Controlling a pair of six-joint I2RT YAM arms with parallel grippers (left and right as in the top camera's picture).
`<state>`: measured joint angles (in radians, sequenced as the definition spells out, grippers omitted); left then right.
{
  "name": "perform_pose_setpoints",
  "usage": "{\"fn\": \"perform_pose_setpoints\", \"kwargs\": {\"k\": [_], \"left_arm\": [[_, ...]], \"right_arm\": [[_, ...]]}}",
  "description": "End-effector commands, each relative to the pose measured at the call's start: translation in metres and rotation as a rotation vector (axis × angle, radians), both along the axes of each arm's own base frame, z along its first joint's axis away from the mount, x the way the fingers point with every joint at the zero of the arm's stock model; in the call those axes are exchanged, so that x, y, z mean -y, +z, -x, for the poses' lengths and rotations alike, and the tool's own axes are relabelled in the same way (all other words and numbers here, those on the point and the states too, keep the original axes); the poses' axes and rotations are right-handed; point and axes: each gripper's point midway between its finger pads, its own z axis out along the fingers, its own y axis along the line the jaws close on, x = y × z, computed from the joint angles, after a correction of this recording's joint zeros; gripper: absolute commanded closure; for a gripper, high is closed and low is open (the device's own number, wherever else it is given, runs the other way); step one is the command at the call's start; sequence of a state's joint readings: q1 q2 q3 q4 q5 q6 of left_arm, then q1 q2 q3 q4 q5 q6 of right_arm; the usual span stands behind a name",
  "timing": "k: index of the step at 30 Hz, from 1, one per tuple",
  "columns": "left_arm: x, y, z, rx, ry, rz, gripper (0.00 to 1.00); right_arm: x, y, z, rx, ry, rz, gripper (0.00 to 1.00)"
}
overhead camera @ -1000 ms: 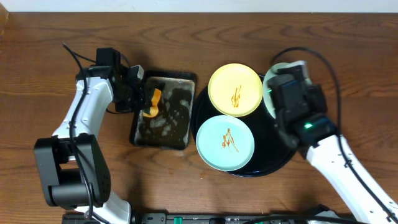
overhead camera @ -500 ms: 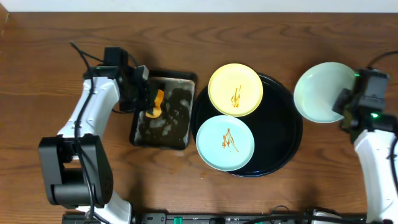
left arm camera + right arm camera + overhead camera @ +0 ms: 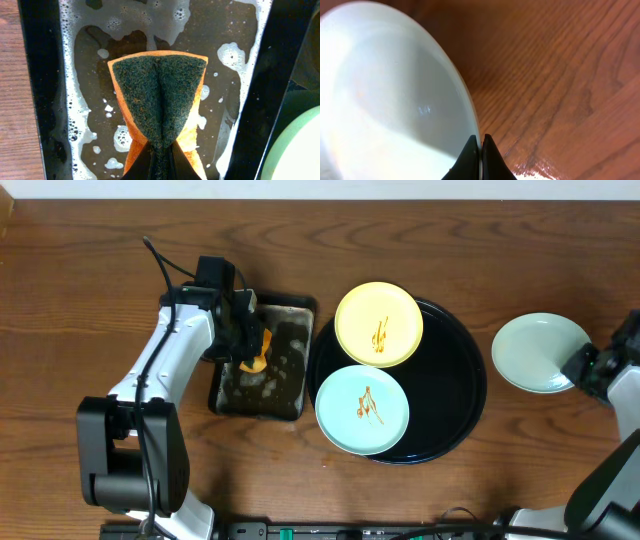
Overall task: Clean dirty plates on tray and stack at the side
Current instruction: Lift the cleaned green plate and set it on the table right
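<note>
**Left side.** The left gripper (image 3: 160, 159) is clamped on an orange sponge (image 3: 159, 95) with a dark green scouring face, pinched so that the face folds along its middle. The sponge hangs over the rectangular metal pan (image 3: 227, 392), which holds shallow soapy water and patches of foam. The pan stands on the wooden table (image 3: 100, 240), just beside the tray's left rim.

**Centre.** The round black tray (image 3: 455, 380) carries two plates on its left half. The yellow plate (image 3: 378, 325) sits at the back, overlapping the rim. The mint-green plate (image 3: 362, 408) sits in front of it, touching or nearly touching. Both show brown sauce squiggles, so both are judged unwashed. The right half of the tray is bare.

**Right side.** A second mint-green plate (image 3: 540, 352) is off the tray, over the table to its right. The right gripper (image 3: 481, 150) is pinched tight on its rim. No sauce shows on the face in either view, so it is judged clean. The wrist view shows it tilted — whether its far edge touches the wood cannot be told.

**Progress.** About one third is done. One plate is at the stacking side but not yet let go, and two need scrubbing — no stack exists so far.
</note>
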<state>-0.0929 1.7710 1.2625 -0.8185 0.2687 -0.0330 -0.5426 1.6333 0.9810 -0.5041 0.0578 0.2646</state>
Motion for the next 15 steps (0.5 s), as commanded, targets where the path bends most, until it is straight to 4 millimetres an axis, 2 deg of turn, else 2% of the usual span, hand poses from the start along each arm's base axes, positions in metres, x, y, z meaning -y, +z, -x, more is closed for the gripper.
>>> {"fn": "perform_pose_setpoints", "kwargs": {"k": [1,3,4,6,7,8,9,12,13,14,15], "left_arm": [[-0.003,0.003,0.001,0.005,0.014,-0.017,0.92],[-0.003,0.003,0.001,0.005,0.014,-0.017,0.93],[-0.003,0.003,0.001,0.006,0.014,-0.017,0.93],[-0.003,0.003,0.001,0.006,0.014,-0.017,0.93],[-0.003,0.003,0.001,0.005,0.014,-0.017,0.92],[-0.003,0.003,0.001,0.005,0.014,-0.017,0.93],[-0.003,0.003,0.001,0.005,0.014,-0.017,0.93],[-0.003,0.003,0.001,0.005,0.014,-0.017,0.93],[-0.003,0.003,0.001,0.005,0.014,-0.017,0.92],[-0.003,0.003,0.001,0.005,0.014,-0.017,0.93],[-0.003,0.003,0.001,0.005,0.014,-0.017,0.93]], "right_arm": [[0.012,-0.002,-0.004,0.036,-0.041,-0.033,0.99],[0.015,-0.001,-0.005,0.052,-0.045,-0.033,0.94],[0.015,0.000,-0.007,0.062,-0.037,-0.034,0.89],[0.009,0.004,-0.016,0.102,0.010,-0.055,0.73],[0.004,0.007,-0.022,0.132,0.039,-0.078,0.63],[-0.003,0.011,-0.029,0.170,0.069,-0.109,0.48],[-0.013,0.019,-0.036,0.219,0.105,-0.149,0.39],[-0.029,0.031,-0.040,0.242,0.147,-0.167,0.21],[-0.035,0.034,-0.040,0.238,0.168,-0.166,0.14],[-0.042,0.037,-0.040,0.235,0.188,-0.166,0.02],[-0.049,0.040,-0.039,0.230,0.207,-0.170,0.01]]}}
